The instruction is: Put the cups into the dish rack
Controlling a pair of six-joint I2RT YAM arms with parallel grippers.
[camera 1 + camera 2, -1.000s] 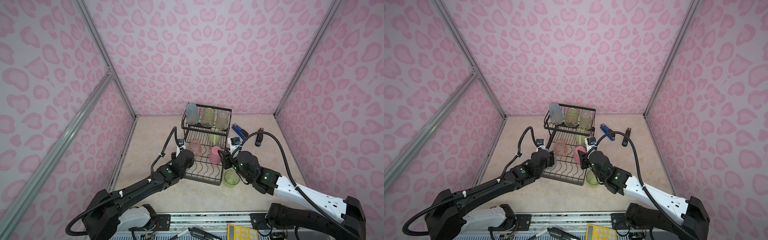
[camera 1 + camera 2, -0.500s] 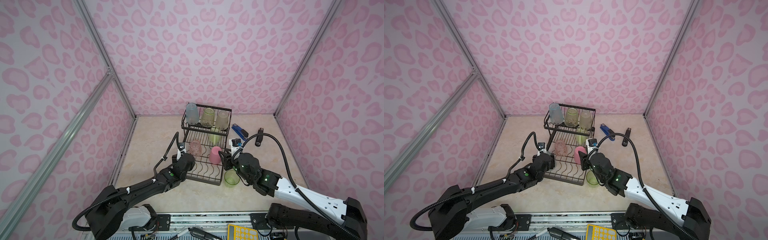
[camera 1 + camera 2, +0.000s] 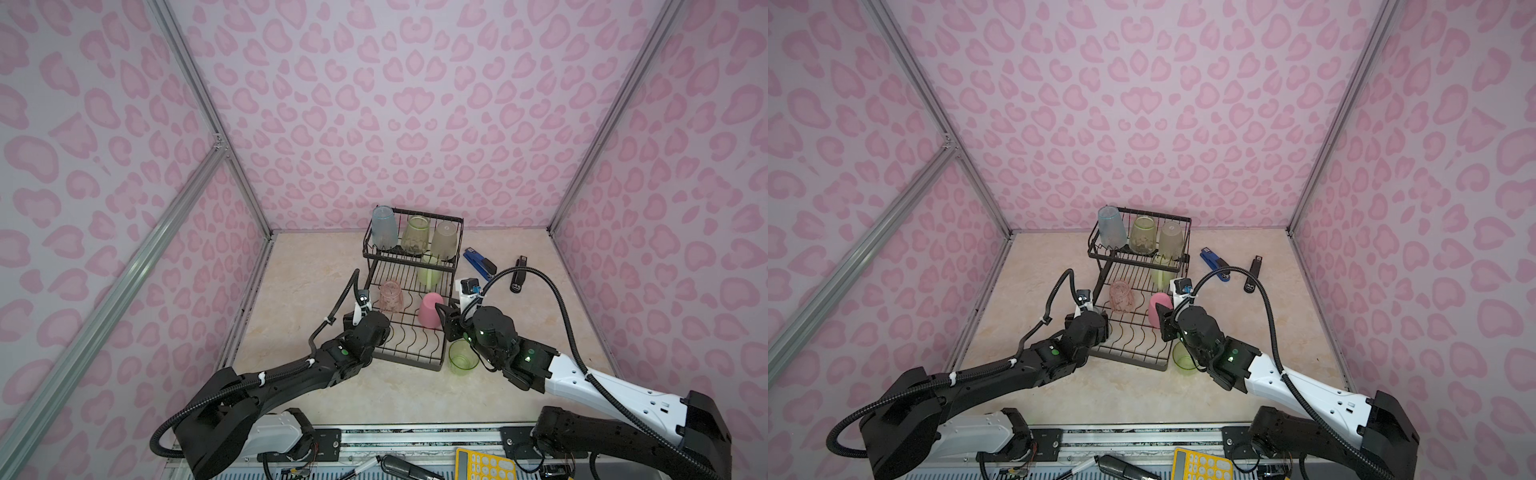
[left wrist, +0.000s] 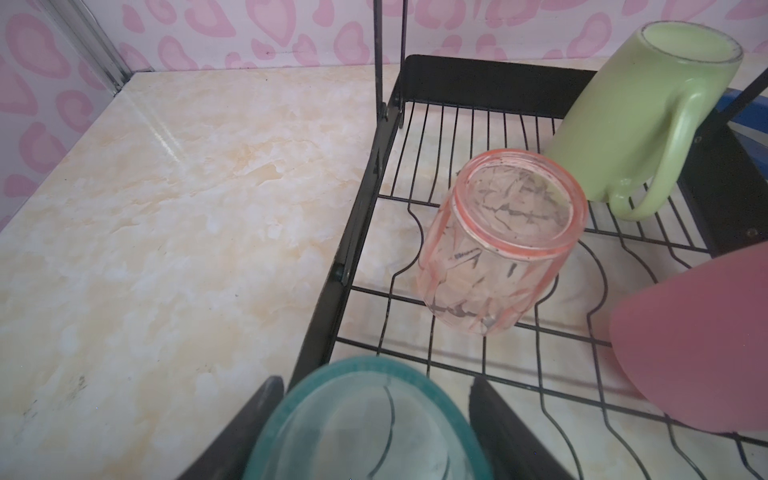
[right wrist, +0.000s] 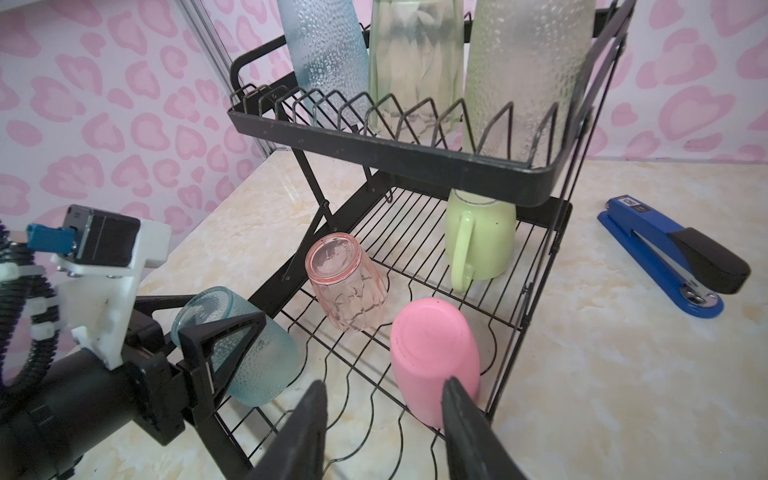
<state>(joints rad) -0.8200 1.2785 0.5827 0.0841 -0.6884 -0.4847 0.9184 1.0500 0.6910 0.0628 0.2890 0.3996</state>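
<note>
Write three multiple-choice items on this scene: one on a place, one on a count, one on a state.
1. The pale-green mug is
A. on the rack's lower tray
B. on the table
C. in the raised basket

2. Tumblers in the raised basket:
A. two
B. three
C. five

3. The left gripper is
A. open and empty
B. shut on a bluish tumbler
C. shut on the stapler

Key:
1 A, the mug stands mouth down on the tray's wires.
2 B, a blue tumbler, a green tumbler and a beige tumbler stand side by side.
3 B, it clasps the tumbler from both sides.
</note>
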